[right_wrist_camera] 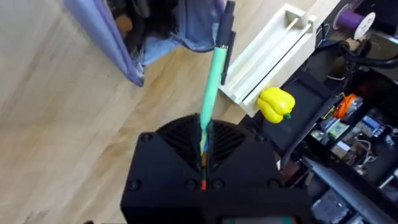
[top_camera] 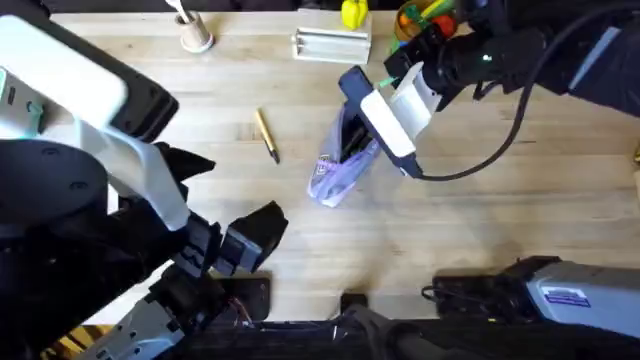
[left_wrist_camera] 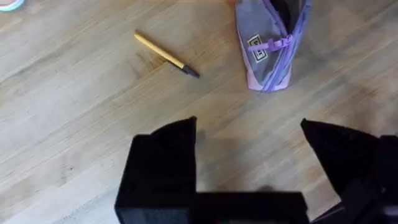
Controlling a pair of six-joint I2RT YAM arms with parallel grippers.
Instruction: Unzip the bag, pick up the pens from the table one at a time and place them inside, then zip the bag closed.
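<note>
Bag (top_camera: 338, 172) lies near the middle of the table (top_camera: 480, 230), a lavender pouch with its zipper open and its dark mouth toward the far side. In the left wrist view the bag (left_wrist_camera: 268, 50) shows a small label and a purple zipper pull on its side.

The right gripper (right_wrist_camera: 204, 163) is clamped on the green pen (right_wrist_camera: 214, 74), which runs up from between the jaws to the open mouth of the bag (right_wrist_camera: 106, 37). Its dark clip end sits at the bag's opening. In the overhead view the right arm reaches in from the far right, and its wrist covers the bag's upper end.

A yellow pen (top_camera: 266, 134) lies on the wood to the left of the bag, well apart from it, dark tip toward the near side. In the left wrist view that pen (left_wrist_camera: 165, 55) lies flat and alone.

The left gripper (left_wrist_camera: 249, 155) hovers over bare wood near the table's near-left side, jaws spread wide and holding nothing.

At the far edge stand a white tray (right_wrist_camera: 273, 56) and a yellow toy pepper (right_wrist_camera: 276, 103).
</note>
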